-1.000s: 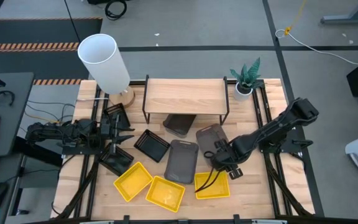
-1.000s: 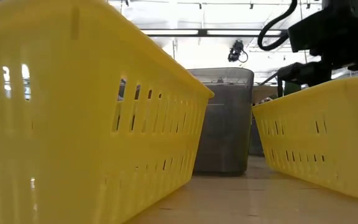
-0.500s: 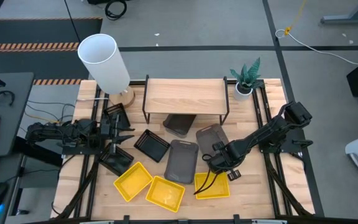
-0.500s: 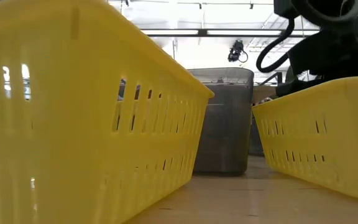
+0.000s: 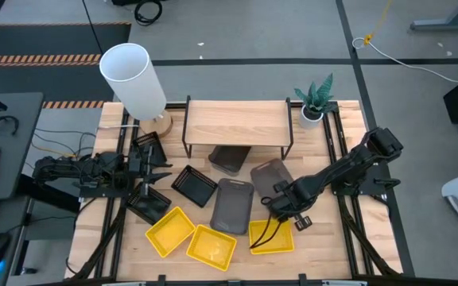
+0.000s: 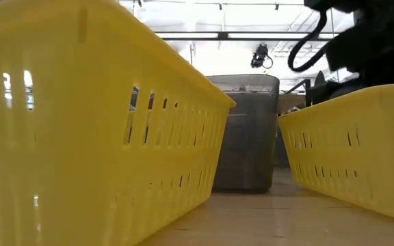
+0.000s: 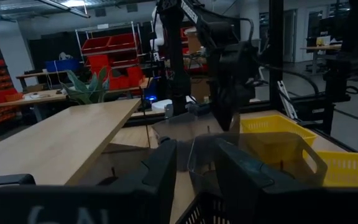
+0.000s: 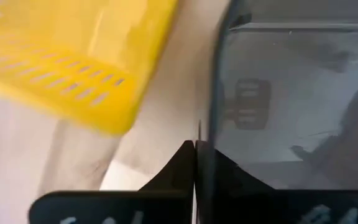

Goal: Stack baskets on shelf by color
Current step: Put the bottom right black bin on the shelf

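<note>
The shelf stands at the table's far middle, with one dark grey basket under it. Two more grey baskets lie in front of it. Three yellow baskets line the near edge. Black baskets lie to the left. My right gripper is shut on the right-hand grey basket's near end. My left gripper stands open by the black baskets, holding nothing. My right gripper pinches the thin upright wall of the right-hand grey basket between its two fingers, at the basket's near end. The fingers point almost straight down at it. The basket's bottom lies on the table.
A white lamp stands at the far left and a potted plant at the far right. The right arm's cable hangs over the right yellow basket. In the low view, yellow baskets flank a grey one.
My right arm has dipped and shifted a little toward the table's left, over the near end of the right-hand grey basket. The baskets lie where they were.
</note>
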Robot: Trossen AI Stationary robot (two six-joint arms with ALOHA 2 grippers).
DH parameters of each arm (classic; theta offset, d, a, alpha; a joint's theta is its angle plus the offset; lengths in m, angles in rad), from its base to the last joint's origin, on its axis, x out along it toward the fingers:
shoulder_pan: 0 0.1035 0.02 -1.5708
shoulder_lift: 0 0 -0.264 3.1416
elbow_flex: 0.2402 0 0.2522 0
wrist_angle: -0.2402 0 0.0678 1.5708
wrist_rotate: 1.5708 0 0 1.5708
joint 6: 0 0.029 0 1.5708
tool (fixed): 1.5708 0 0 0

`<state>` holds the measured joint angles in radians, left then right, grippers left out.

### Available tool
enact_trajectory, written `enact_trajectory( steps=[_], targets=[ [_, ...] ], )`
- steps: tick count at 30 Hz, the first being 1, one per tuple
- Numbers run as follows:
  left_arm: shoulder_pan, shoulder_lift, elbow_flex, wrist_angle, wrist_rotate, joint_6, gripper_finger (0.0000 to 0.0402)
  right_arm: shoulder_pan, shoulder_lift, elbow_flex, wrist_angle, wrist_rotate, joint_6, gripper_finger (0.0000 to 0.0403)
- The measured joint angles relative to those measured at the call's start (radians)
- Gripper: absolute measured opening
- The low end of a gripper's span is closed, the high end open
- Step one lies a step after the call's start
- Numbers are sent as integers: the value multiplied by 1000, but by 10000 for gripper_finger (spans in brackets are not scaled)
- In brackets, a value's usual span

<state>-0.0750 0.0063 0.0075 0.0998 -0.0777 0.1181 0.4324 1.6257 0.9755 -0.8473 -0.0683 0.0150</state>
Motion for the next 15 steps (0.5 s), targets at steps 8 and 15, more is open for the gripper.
enact_trajectory(
  steps=[8, 15],
  targets=[
    [0, 0, 0, 0, 0, 0, 114, -2, -146, 102, -150, -37, 6, 11],
    [0, 0, 0, 0, 0, 0, 114, -10, -281, 265, -279, -128, 8, 5]
  ],
)
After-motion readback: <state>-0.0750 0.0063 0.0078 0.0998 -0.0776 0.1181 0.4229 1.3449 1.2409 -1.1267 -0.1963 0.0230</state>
